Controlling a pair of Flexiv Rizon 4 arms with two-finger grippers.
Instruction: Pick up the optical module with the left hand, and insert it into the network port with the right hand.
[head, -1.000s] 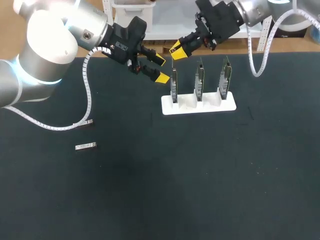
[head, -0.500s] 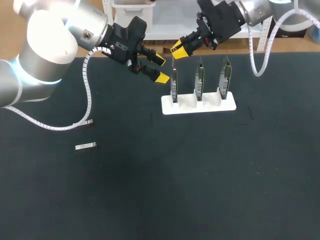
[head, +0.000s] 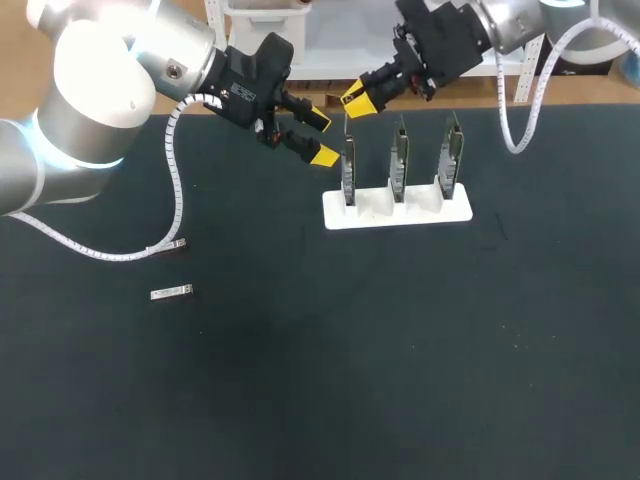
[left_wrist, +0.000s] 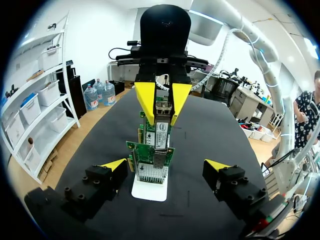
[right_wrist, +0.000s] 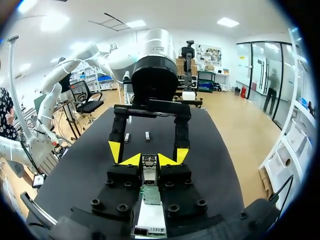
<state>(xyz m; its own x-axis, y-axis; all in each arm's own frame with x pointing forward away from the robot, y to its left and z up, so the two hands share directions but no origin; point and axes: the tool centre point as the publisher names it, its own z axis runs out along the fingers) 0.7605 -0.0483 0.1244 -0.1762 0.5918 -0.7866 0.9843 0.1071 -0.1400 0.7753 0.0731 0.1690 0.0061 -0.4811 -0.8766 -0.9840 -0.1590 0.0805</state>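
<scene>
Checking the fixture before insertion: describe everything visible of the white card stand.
The white card stand is a flat, plastic-looking base with three slots, on the dark table at its far middle. Three green network cards stand upright in it. The right end effector is shut on an optical module atop the leftmost card; the left end effector, open, is beside that card.

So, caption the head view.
Right gripper shut on a module at the end card in the stand; left gripper open beside it; two more modules on the table.

optical module (right_wrist: 149, 174) in right claw (right_wrist: 149, 161) | over leftmost card (head: 348, 178) | in stand (head: 397, 212)
</scene>
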